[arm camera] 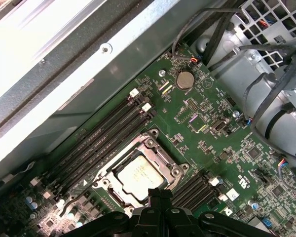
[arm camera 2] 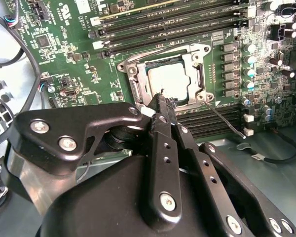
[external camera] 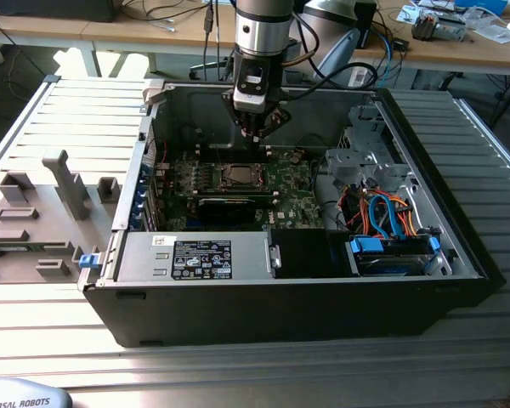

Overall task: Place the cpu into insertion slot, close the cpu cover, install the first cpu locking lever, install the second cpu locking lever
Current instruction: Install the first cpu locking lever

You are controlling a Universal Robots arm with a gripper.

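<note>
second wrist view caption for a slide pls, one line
Tool at the edge of the cover, with the cpu seated in its window on the green board.

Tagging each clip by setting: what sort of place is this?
Probably a robotics lab or workshop: an opened computer case lies on a slatted metal table, with cable-strewn wooden desks behind it.

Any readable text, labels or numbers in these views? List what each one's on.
Nothing reads clearly enough to quote.
Black label on the silver housing: print too small to read.
White label beside it: too small.
White markings on the green circuit board: too small.
cpu top: faint markings, unreadable.
</note>
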